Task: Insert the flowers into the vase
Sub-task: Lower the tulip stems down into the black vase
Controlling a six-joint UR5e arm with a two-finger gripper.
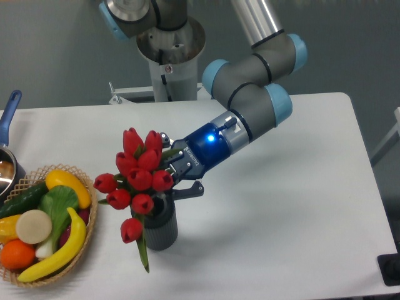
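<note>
Fixed camera: one bunch of red tulips, about ten buds with green stems, stands in the one dark grey ribbed vase beside the fruit basket. The gripper is clamped on the stems.

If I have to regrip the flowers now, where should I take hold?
Take the flowers on the stem bundle just under the red buds, above the vase rim, coming from the right as the gripper does now. The buds are wide and fragile, and the fruit basket crowds the left.
</note>
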